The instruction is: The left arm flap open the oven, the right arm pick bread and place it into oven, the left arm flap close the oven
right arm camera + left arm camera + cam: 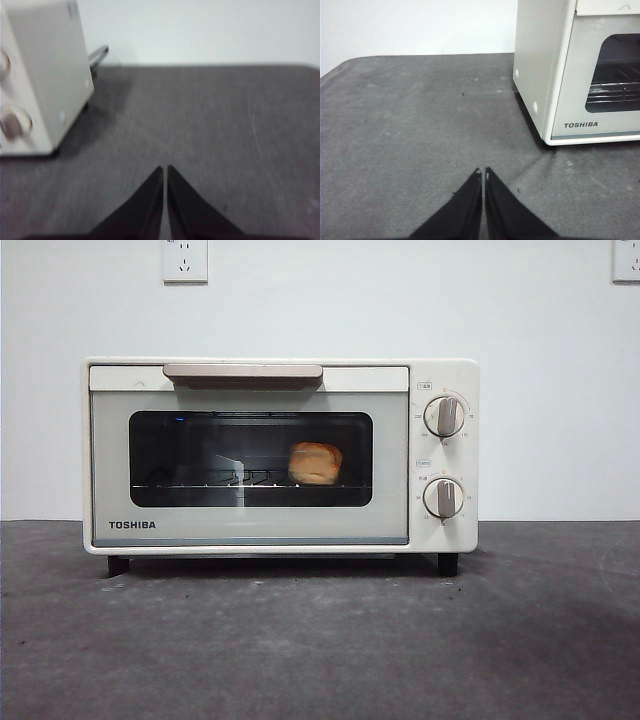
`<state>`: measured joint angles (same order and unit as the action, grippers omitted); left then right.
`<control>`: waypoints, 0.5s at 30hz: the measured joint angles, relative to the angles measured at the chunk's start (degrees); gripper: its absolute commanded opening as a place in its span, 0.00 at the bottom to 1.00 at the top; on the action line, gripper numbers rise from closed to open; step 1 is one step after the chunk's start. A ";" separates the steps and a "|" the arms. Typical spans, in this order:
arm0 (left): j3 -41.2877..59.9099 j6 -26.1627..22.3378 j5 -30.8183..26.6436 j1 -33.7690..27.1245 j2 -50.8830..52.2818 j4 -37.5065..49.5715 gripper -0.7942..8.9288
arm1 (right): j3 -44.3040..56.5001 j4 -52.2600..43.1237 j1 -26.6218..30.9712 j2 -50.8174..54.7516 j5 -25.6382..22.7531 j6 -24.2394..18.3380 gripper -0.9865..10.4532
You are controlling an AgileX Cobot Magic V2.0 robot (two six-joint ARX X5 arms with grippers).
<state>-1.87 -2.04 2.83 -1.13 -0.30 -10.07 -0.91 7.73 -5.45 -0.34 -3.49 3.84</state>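
Coarse grey table (320, 640), boxy cream oven (250, 530), lumpy bread (315, 463) inside.

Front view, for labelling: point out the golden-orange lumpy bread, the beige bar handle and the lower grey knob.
Golden-orange bread (315, 463), front view, crust middle.
Beige bar handle (243, 371), front view, bar middle.
Lower grey knob (443, 498), front view, knob face.

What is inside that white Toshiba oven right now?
Through the dark glass door of the oven, shut, a golden bread sits on the wire rack, toward the knob side. The rest of the interior is too dark to make out.
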 measured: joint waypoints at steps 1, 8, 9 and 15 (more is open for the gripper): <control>0.00 0.00 0.00 0.00 0.00 0.00 0.10 | 0.00 0.98 0.00 0.00 0.00 0.00 0.09; 0.00 -0.02 0.00 0.00 0.00 0.00 0.10 | -0.04 1.79 0.00 -0.02 0.33 0.02 0.09; 0.00 0.00 0.00 0.00 0.00 0.00 0.10 | -0.04 1.68 0.00 -0.02 0.33 0.02 0.09; 0.00 0.00 0.00 0.00 0.00 0.00 0.10 | -0.02 1.60 0.00 -0.02 0.33 0.02 0.09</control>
<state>-1.87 -2.04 2.83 -1.13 -0.30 -10.07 -0.93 9.32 -5.45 -0.36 -3.16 3.86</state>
